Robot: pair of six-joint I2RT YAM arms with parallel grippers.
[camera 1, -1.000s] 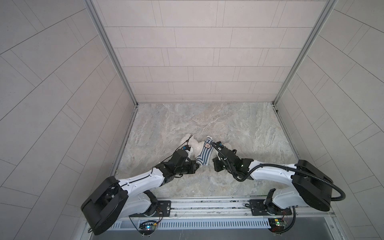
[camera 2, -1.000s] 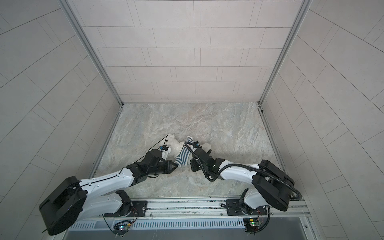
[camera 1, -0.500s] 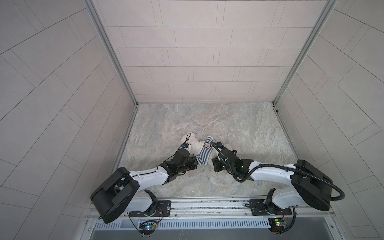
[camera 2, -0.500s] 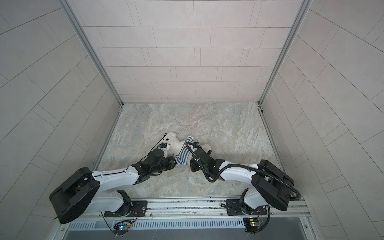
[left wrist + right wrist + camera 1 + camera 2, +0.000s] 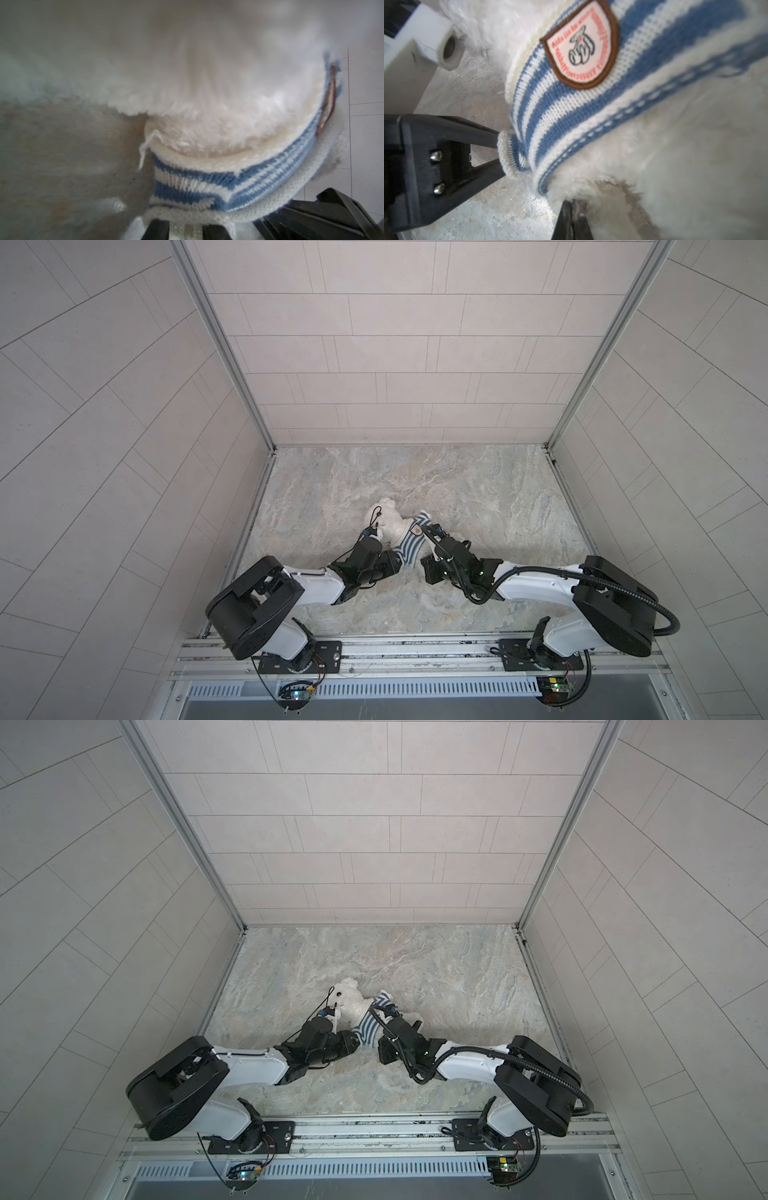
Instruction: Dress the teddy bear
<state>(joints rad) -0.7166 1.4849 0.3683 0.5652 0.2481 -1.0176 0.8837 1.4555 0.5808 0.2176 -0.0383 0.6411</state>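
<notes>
The fluffy white teddy bear (image 5: pixel 384 517) (image 5: pixel 348 997) lies on the marble floor between my two arms, head toward the left. A blue-and-white striped shirt (image 5: pixel 409 541) (image 5: pixel 370 1028) with a badge (image 5: pixel 582 44) wraps its body. My left gripper (image 5: pixel 396 563) (image 5: pixel 356 1043) (image 5: pixel 187 228) stands slightly open at the shirt's near end. The white hem lies loosely between its black fingers (image 5: pixel 483 133). My right gripper (image 5: pixel 430 529) (image 5: pixel 385 1009) (image 5: pixel 572 207) is shut on the bear's fur just below the shirt's edge. The bear's legs are hidden.
Tiled walls (image 5: pixel 399 364) close in the marble floor (image 5: pixel 478 497) at the back and on both sides. A metal rail (image 5: pixel 415 649) carrying both arm bases runs along the front edge.
My left gripper's jaws have parted from a tight pinch on the shirt hem. The left arm has folded lower and closer to the bear. The right arm holds still.
</notes>
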